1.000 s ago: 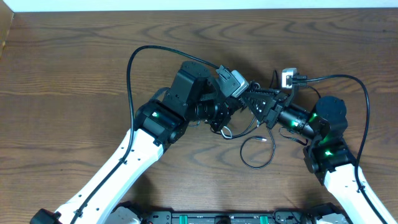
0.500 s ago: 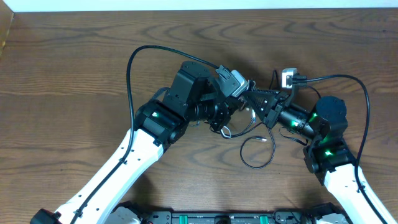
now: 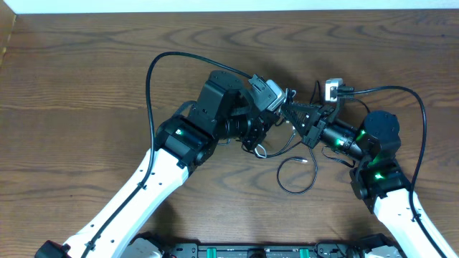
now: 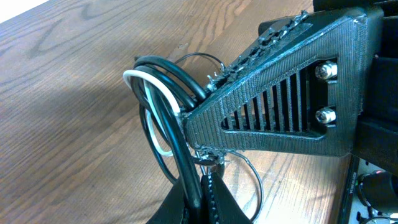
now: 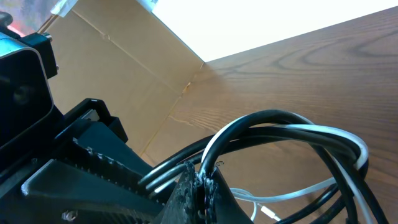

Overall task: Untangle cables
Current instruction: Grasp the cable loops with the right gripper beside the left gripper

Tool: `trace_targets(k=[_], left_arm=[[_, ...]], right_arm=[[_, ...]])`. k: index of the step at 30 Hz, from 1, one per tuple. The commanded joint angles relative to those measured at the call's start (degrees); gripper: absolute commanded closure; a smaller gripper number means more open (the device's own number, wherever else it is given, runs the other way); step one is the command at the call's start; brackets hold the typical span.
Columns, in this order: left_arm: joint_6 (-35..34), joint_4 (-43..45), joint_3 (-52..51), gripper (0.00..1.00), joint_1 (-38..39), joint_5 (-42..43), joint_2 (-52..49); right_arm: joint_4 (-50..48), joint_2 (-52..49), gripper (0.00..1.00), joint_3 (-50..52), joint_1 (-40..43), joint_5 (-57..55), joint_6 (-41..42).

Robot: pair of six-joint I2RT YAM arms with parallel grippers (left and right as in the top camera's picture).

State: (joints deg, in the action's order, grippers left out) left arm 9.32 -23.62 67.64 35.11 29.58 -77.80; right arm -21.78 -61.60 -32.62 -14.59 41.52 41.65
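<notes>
Where left tool (image 4: 200, 186) and right tool (image 5: 200, 183) meet, the overhead view hides the cables (image 4: 158, 67) from you; wrist views crop their loops.

Left gripper (image 3: 281, 115) and right gripper (image 3: 292, 113) meeting tip to tip, both pinched closed on cables (image 5: 280, 116), arms angled inward

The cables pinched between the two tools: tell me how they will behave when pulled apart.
The cables are probably floppy: they arch in soft curves from the left tool. They are likely light, since the slack loop is thin. They may snag rather than slide, because black and white strands cross at the right tool.
</notes>
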Motion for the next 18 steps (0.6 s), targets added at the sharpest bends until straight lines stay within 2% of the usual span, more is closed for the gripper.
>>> trace_targets(k=[1, 5, 11, 18], left_arm=[[1.1, 0.3, 0.8, 0.92, 0.3, -1.5, 0.3], [0.9, 0.0, 0.8, 0.92, 0.3, -6.9, 0.3], [0.9, 0.1, 0.8, 0.92, 0.3, -7.2, 0.3], [0.9, -0.9, 0.8, 0.92, 0.3, -9.0, 0.3]], right_arm=[[-0.4, 0.1, 0.99, -0.5, -0.4, 0.8, -0.3], [-4.3, 0.1, 0.99, -0.5, -0.4, 3.7, -0.3], [-13.1, 0.1, 0.99, -0.5, -0.4, 8.7, -0.5], [-14.9, 0.1, 0.99, -0.5, -0.4, 9.1, -0.5]])
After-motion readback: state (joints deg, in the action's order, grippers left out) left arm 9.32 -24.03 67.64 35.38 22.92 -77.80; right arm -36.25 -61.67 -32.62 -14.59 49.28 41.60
